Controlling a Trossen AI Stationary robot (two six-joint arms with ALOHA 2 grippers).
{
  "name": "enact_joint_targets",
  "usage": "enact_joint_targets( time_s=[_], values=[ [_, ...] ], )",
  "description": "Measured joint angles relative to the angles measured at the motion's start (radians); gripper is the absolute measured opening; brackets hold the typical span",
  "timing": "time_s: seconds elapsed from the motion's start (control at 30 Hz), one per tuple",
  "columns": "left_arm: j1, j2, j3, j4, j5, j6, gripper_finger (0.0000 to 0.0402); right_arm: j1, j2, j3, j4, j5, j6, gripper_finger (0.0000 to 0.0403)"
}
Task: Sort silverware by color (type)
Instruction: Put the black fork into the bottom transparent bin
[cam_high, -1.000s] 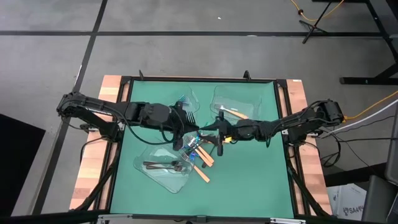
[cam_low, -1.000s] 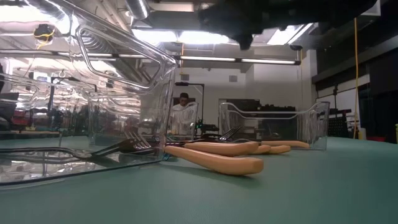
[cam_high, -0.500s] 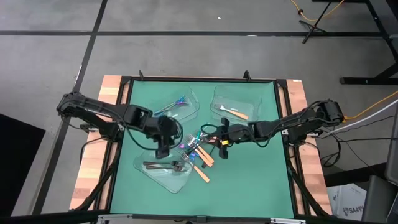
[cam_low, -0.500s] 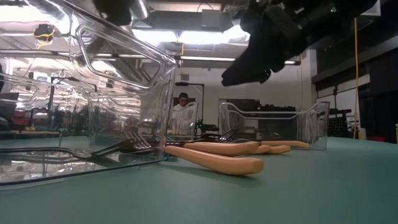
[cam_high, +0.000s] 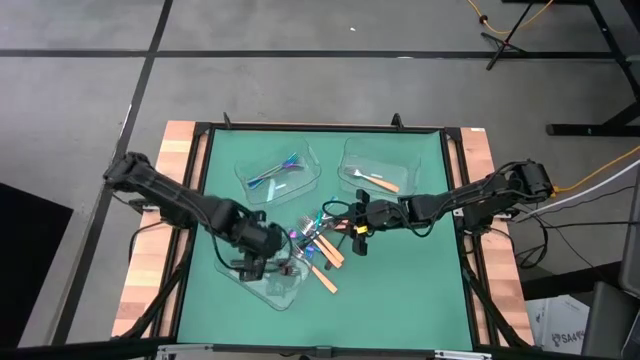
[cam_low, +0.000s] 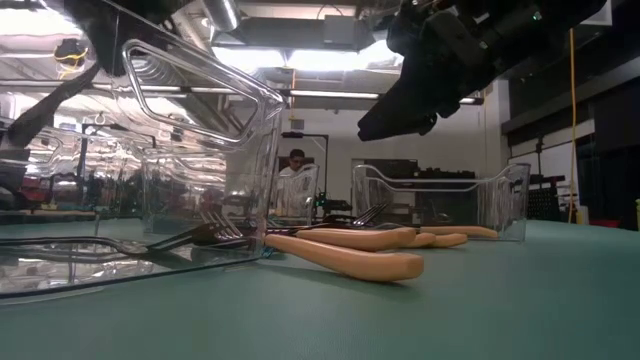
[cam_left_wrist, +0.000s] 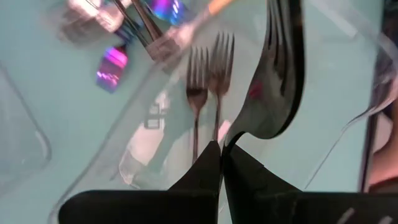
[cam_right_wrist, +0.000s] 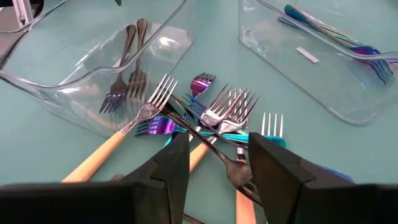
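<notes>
My left gripper (cam_high: 254, 262) (cam_left_wrist: 221, 148) is shut on a dark fork (cam_left_wrist: 273, 87) and points steeply down over the near-left clear tray (cam_high: 282, 292), where two dark forks (cam_left_wrist: 206, 81) lie flat. My right gripper (cam_high: 351, 236) (cam_right_wrist: 221, 155) hovers open just above the mixed pile of silverware (cam_right_wrist: 211, 112) at the table's centre, touching nothing. Iridescent forks (cam_high: 275, 172) lie in the far-left tray. An orange-handled fork (cam_high: 378, 182) lies in the far-right tray. My left gripper pinches the dark fork between its two fingers at the narrow part just behind the head (cam_left_wrist: 227, 133). The fingers come from above, slanting down, and lie along the fork. The head and tines (cam_left_wrist: 283, 25) stick out past the fingertips, clear above the tray floor.
Orange-handled forks (cam_high: 325, 272) lie in the pile, to the right of the near-left tray. The far-left tray (cam_high: 243, 172) and far-right tray (cam_high: 352, 152) stand toward the far edge. Wooden rails (cam_high: 485, 190) and a black frame border the mat.
My left gripper has carried the dark fork from beside the far-left tray toward the near edge, to above the near-left tray, tipping from nearly level to steeply down. My right gripper has tipped down over the pile, then kept still, staying open.
</notes>
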Motion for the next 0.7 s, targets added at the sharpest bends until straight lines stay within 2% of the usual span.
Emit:
enact_joint_targets(
  time_s=[0.4,0.7],
  values=[
    [-0.053,0.187,0.000,-0.056,0.027,0.180,0.0006,0.000,0.000,0.000,0.001,0.000,0.000,0.0154],
    [-0.043,0.265,0.000,-0.065,0.023,0.210,0.0008,0.000,0.000,0.000,0.001,0.000,0.000,0.0154]
  ],
)
